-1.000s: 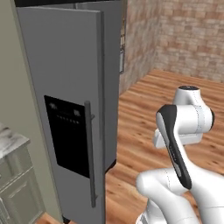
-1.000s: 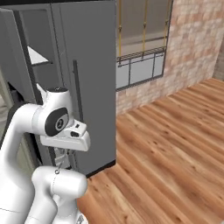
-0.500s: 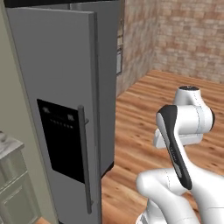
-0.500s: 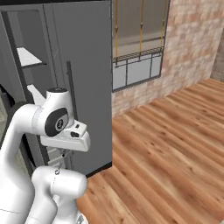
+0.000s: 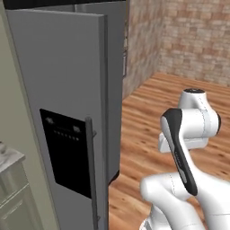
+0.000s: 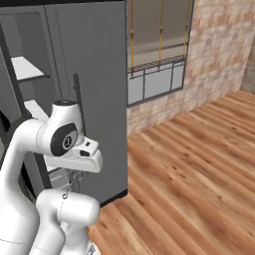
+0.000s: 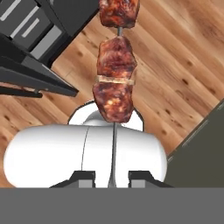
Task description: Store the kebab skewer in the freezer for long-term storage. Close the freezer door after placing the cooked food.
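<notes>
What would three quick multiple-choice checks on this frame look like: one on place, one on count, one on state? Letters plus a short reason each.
1. Where is the kebab skewer?
A. On a freezer shelf
B. Between the fingertips of the gripper
C. Lying on the wood floor

2. How many meat chunks show on the skewer in the hand view?
A. One
B. Three
C. Six

3. What state is the freezer door in?
A. Swung open
B. Fully closed
C. Taken off its hinges

Answers:
1. B: the thin metal stick runs down between the two dark fingertips, and the jaws are shut on it.
2. B: three red-brown chunks sit stacked along the stick, the top one cut by the picture's edge.
3. A: the door with the black dispenser panel stands out from the cabinet, and white shelves of the freezer are exposed in the right base view.
</notes>
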